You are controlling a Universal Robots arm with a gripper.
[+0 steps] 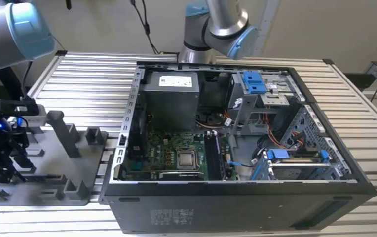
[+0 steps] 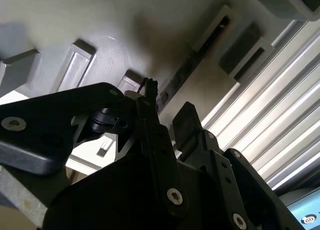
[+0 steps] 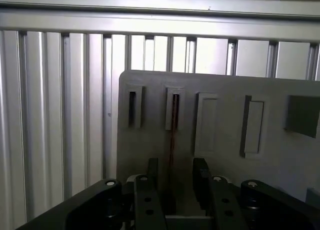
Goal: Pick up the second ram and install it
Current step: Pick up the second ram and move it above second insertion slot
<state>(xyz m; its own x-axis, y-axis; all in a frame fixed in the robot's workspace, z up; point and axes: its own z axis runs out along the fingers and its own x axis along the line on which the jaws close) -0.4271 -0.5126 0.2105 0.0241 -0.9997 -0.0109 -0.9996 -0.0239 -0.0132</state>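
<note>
The second ram is a thin dark stick seen edge-on, standing in a slot of the grey holder plate. In both wrist views my gripper straddles it, one finger on each side with a gap to the stick, so it is open. The second wrist view shows the ram as a dark strip running away from the gripper across the plate. In the exterior view the gripper hangs low over the holder plate at the exterior view's left, beside the open computer case.
The case lies open with the green board and its black slots facing up. Grey upright posts stand on the holder plate. A second arm rises behind the case. Everything rests on a ribbed aluminium table.
</note>
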